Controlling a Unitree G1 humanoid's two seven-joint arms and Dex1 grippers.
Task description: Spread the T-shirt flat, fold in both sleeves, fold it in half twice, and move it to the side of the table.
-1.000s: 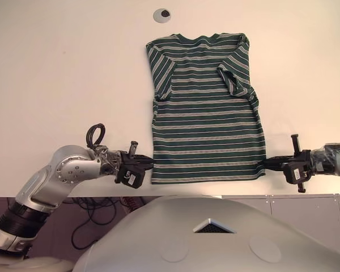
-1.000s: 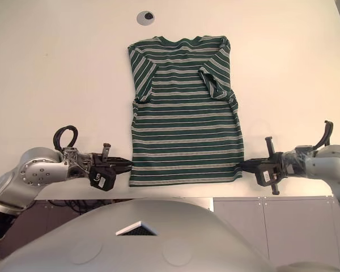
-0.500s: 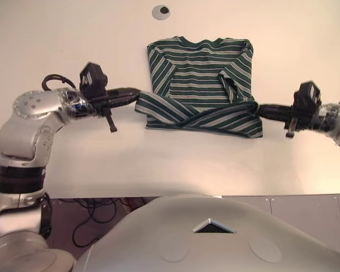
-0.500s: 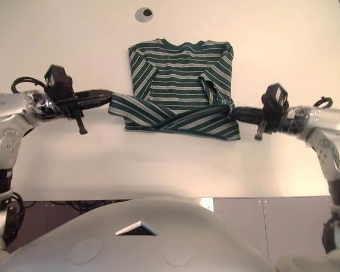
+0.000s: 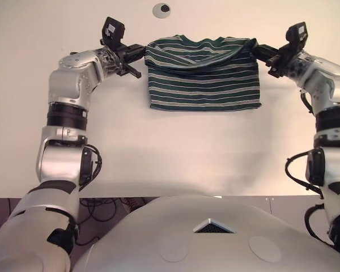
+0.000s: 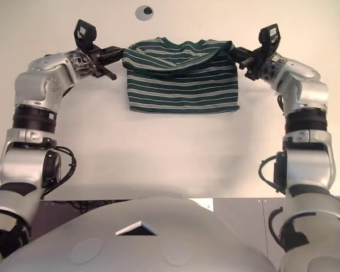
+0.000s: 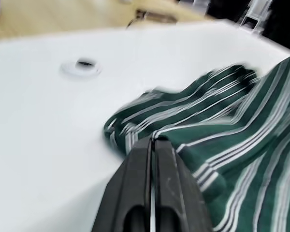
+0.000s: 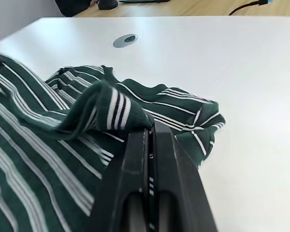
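Two layers now make up the T-shirt [image 5: 204,79]. It lies folded in half on the far middle of the table [image 5: 158,153], with the fold edge nearest the robot and the top layer's edge held over the collar end, sagging in a shallow curve between the grippers. Treat it as light, limp knit. It has no stiffness of its own, so it will slump and wrinkle wherever you let tension go, and it should slide easily on the smooth tabletop. The corners are the right place to hold it, and you have them. The left gripper [image 5: 140,52] has its fingers pressed tight together on the shirt's left corner, and the right gripper [image 5: 258,51] is clamped the same way on the right corner. Both wrist views show striped cloth bunched at the closed tips. Keep the two corners apart and level so the edge lands straight on the collar. Both arms are stretched well forward, upper arms out to the sides and forearms angled inward toward the shirt. A round cable port [image 5: 162,10] sits just beyond the collar.
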